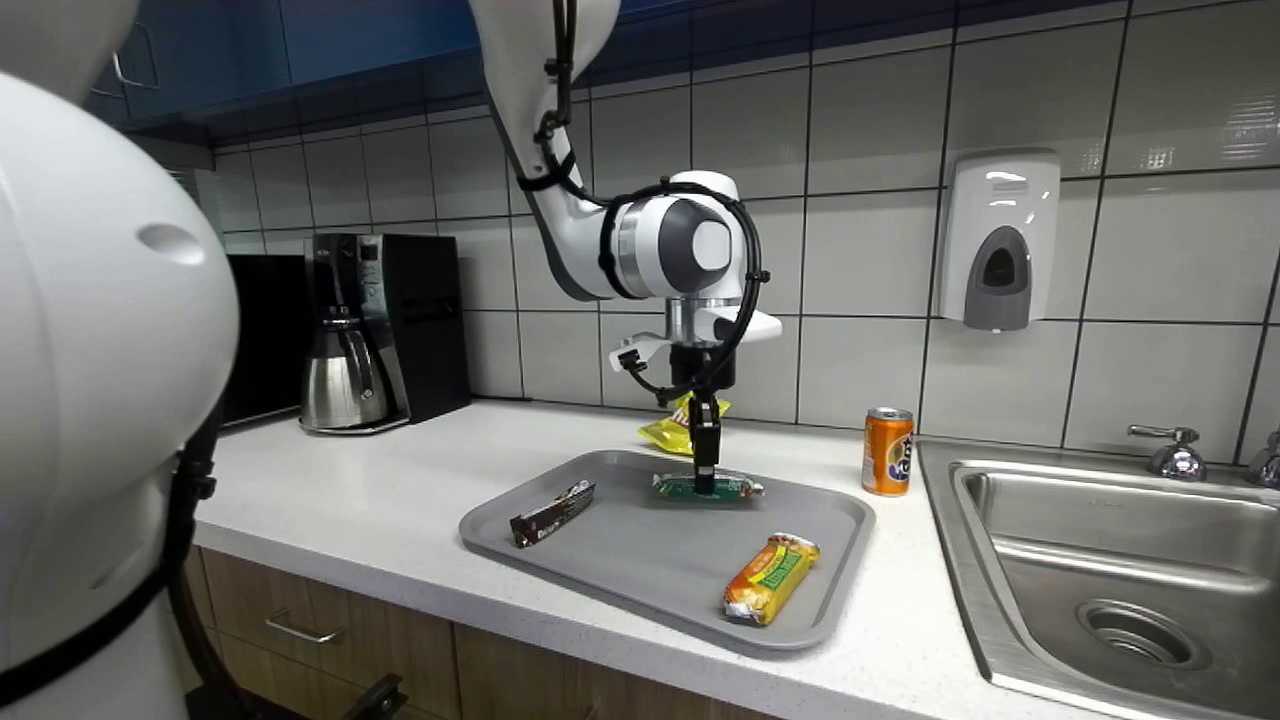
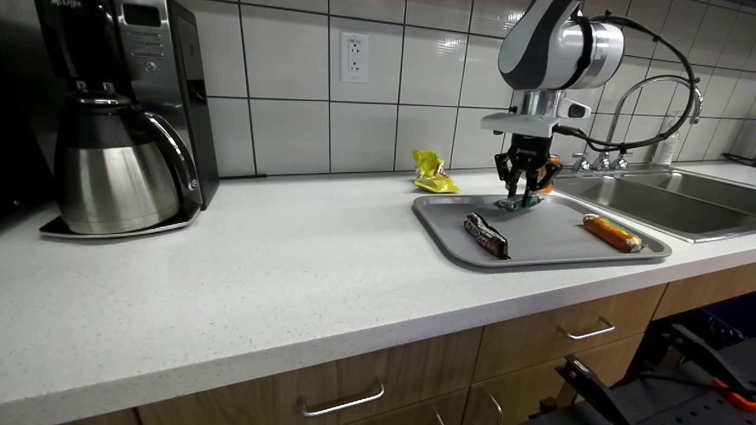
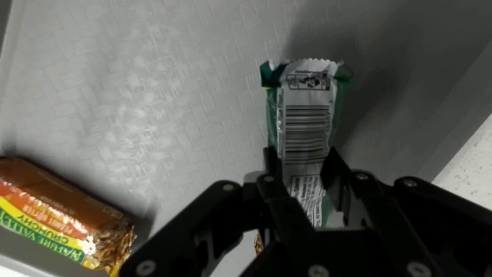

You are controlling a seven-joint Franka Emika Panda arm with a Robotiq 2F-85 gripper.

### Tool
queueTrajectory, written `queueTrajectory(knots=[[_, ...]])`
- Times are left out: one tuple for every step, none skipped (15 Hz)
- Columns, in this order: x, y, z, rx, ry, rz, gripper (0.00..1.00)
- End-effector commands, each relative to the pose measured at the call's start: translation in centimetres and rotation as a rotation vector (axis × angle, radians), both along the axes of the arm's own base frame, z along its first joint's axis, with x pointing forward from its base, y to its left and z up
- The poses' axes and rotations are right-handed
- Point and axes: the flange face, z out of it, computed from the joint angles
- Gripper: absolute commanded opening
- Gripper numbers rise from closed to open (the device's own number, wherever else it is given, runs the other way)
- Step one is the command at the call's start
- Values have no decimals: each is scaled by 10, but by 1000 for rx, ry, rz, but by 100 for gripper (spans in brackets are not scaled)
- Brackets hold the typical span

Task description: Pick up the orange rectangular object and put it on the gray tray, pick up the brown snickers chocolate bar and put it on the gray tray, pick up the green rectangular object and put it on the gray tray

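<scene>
In an exterior view the coffee maker (image 1: 405, 325) was way over left, then the gray tray (image 1: 640, 555) with the brown chocolate bar (image 1: 552, 514) lying on its left part. Next, the gripper (image 1: 705, 485) was squeezed narrow, pinching the green-wrapped bar (image 1: 741, 487) at the tray's far side; honestly couldn't tell if that bar touched the tray. The Nature Valley peanut butter bar (image 1: 772, 578) lay nearer the tray's right end, then an orange soda can (image 1: 887, 452) stood just beside the sink (image 1: 980, 580).

— What are you counting?
— One orange bar (image 1: 770, 580), one brown bar (image 1: 552, 514), one green bar (image 3: 307, 123): I'm making that three.
— What else is showing?
— One gray tray (image 1: 640, 550), one can (image 1: 886, 455), one yellow bag (image 2: 434, 174), one coffee maker (image 1: 425, 325), one wall dispenser (image 1: 1002, 240).
</scene>
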Motion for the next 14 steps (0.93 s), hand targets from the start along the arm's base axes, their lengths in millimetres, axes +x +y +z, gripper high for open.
queueTrajectory(knots=[[-16,1,14,3,-21,37,57],[-17,1,15,3,-21,35,58],[-17,1,16,5,-21,35,65],[-18,1,18,5,-24,35,71],[-18,1,19,7,-27,36,80],[-18,1,22,8,-31,43,86],[-18,0,24,8,-34,60,95],[-19,1,26,9,-39,86,99],[-20,1,29,10,-38,123,100],[-21,1,31,14,-37,160,100],[-23,2,34,19,-36,204,100],[-26,3,38,30,-30,250,100],[-28,3,41,39,-25,292,100],[-31,4,45,51,-18,342,100]])
